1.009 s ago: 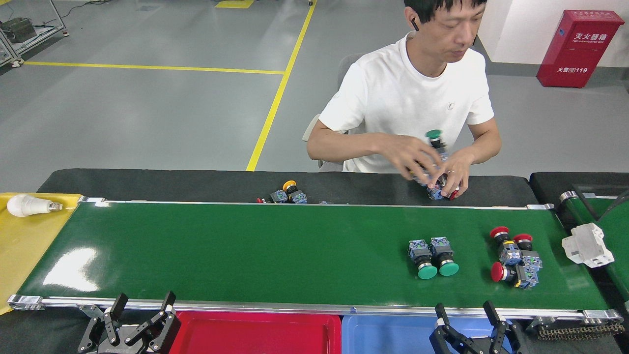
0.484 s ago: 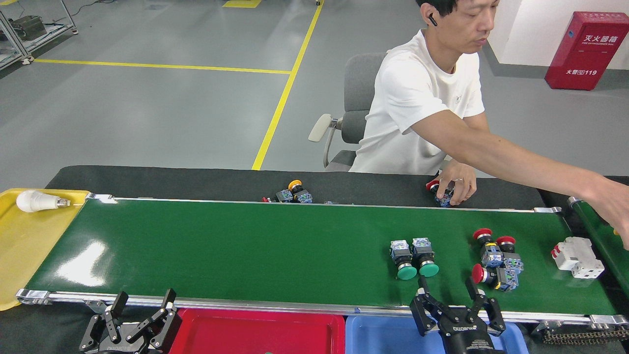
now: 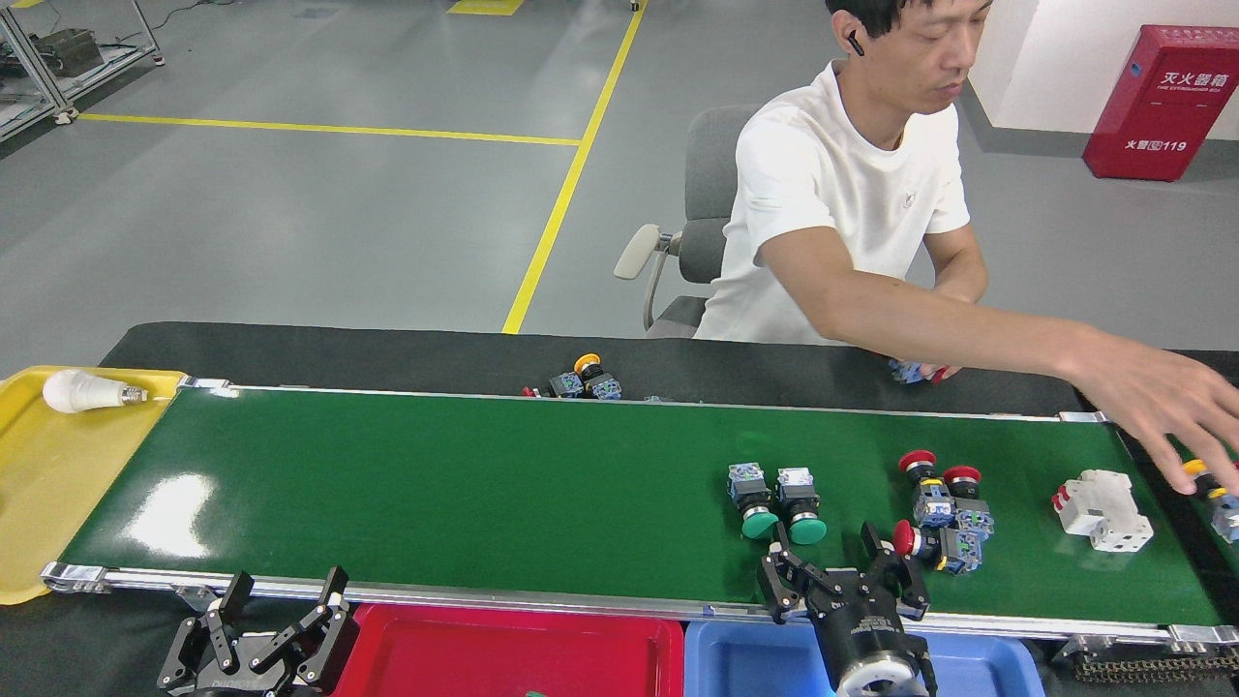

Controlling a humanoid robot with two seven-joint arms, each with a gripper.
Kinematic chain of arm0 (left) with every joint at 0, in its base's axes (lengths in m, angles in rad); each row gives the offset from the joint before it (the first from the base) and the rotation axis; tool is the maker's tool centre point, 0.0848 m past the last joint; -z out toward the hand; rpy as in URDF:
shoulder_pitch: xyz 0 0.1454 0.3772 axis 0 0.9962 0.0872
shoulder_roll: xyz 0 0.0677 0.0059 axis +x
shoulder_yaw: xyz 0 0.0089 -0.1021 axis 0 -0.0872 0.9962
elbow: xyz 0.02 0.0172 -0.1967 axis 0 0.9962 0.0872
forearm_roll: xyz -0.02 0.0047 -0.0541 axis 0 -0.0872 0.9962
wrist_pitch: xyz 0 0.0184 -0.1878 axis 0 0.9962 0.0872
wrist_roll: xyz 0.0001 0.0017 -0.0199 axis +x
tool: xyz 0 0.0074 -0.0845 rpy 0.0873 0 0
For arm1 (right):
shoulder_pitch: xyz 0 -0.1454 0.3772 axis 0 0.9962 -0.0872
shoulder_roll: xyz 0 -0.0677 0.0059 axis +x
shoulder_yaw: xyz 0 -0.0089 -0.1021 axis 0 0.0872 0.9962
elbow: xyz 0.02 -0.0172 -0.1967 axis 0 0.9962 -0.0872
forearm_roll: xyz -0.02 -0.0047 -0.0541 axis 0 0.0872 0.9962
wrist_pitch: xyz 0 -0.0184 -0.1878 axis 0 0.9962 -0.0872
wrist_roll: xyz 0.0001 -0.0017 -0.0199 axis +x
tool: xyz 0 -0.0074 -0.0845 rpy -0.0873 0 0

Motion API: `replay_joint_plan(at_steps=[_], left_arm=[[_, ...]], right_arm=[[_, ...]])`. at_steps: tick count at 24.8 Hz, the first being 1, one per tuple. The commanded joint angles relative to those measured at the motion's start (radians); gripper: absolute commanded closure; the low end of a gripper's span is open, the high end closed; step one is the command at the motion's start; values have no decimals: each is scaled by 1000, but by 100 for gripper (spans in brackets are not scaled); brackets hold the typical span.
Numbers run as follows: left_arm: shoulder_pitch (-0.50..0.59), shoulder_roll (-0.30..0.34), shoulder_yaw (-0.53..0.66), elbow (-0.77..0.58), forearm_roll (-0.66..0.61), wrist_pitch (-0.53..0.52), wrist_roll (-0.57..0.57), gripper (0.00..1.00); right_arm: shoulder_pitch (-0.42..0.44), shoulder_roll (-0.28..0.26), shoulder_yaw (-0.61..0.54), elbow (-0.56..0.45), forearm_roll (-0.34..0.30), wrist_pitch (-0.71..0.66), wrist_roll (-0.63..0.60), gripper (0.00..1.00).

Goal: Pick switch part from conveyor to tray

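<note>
A: What is nearest?

B: The right gripper (image 3: 840,573), fingers spread wide, holding nothing. It hangs over the near rail of the conveyor (image 3: 484,484). Under and behind it is the blue tray (image 3: 745,663); what shows of that tray is bare. Left of that is the red tray (image 3: 503,653), with only a small green speck at its near edge, too small to name.

A: And the other arm?

B: The left gripper (image 3: 281,620) is far off to the left, low at the counter's near edge, also spread and empty.

A: Where are the switch parts?

B: Just beyond the right gripper. Two green switches (image 3: 777,501) lie side by side a little ahead and left of it. A cluster of red switches (image 3: 937,511) sits ahead and right, its nearest one just beside the right finger. Further right lies a white breaker (image 3: 1103,509).

A: Further back?

B: Across the belt a person's hand (image 3: 1171,411) reaches over the far right end. A few loose switches (image 3: 586,380) lie on the dark counter (image 3: 387,353) beyond the belt. Far left is a yellow tray (image 3: 39,484) with a bulb (image 3: 82,391).

A: So how far along?

B: Early, I judge. Nothing is gripped and the trays look unfilled; closing on a switch, lifting it and placing it all remain.
</note>
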Motion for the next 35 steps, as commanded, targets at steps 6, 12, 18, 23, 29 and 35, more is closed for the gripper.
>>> replay_joint_plan(at_steps=[6,12,18,23,29,35], left_arm=[[-9,11,-2,-10,-4,-11,7,0],[-30,14,-157,-12,-12,-6,7,0],[-82,4,-231,-6,-107,-14,7,0],[-128,8,-311,8,-111,-5,4,0],[-199,-3,-373,140,-145,44,1,0],[-323,-43,-416,324,-193,129,4,0]], right_arm=[[-47,-15,43,23,-20,-102,17,89],[-47,-19,43,8,-85,-185,14,97],[-15,-32,42,-50,-112,-335,17,97],[193,-104,37,-271,-209,-656,17,93],[308,-114,49,-328,-237,-837,43,65],[321,-63,51,-325,-240,-819,144,1]])
